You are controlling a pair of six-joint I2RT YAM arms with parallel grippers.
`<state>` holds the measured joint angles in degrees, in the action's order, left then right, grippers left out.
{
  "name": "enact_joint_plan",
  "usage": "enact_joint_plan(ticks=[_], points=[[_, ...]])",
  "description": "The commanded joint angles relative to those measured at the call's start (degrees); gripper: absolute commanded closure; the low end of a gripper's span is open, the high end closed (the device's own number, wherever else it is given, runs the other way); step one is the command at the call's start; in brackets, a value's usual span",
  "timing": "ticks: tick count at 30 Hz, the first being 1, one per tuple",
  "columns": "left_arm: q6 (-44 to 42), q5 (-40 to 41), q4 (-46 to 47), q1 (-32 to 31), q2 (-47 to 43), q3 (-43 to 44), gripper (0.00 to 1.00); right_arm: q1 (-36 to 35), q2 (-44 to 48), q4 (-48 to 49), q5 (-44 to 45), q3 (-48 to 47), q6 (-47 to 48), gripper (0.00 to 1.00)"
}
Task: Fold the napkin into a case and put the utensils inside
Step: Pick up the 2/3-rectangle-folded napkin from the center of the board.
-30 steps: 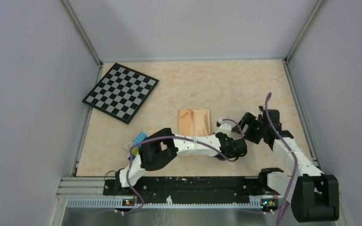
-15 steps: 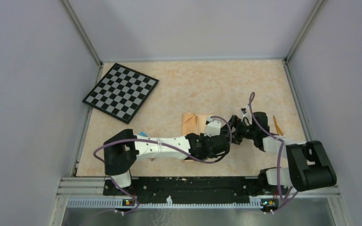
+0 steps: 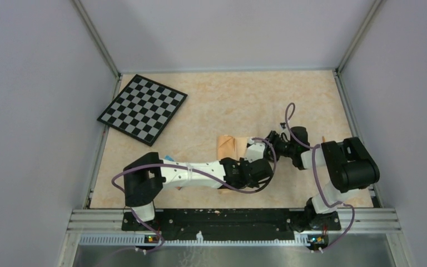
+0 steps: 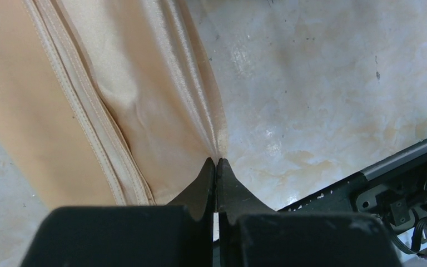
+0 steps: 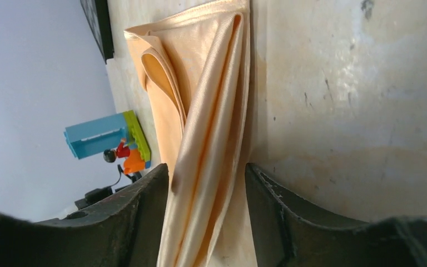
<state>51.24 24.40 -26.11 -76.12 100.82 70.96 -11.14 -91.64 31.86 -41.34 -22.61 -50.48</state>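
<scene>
Marbled tabletop (image 3: 228,105), and mid-table we pinch the folded napkin (image 5: 200,83) by its edge in our clamped left gripper (image 4: 217,162); our right gripper (image 5: 207,172) gapes wide, the cloth's long axis running straight ahead between its fingers (image 5: 139,211), ready for closing.

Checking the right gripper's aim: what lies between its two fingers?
The right wrist view shows a folded edge of the napkin running between the open right gripper's two fingers.
</scene>
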Motion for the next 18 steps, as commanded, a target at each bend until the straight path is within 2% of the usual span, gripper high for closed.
enact_joint_plan(ticks=[1,8,12,18], points=[[-1.2,-1.6,3.3,0.0,0.8,0.7,1.00,-0.8,-4.0,6.2,1.7,-2.3,0.4,0.50],[-2.3,-2.4,5.4,0.0,0.9,0.8,1.00,-0.8,-5.0,2.9,3.3,-4.5,4.1,0.69],[-3.2,-2.9,7.7,0.1,1.3,0.9,1.00,-0.8,-2.3,-2.4,5.1,-5.9,7.4,1.00],[-5.0,-6.0,15.2,0.3,3.2,1.3,1.00,0.9,7.1,-21.4,12.4,-9.6,15.0,1.00]])
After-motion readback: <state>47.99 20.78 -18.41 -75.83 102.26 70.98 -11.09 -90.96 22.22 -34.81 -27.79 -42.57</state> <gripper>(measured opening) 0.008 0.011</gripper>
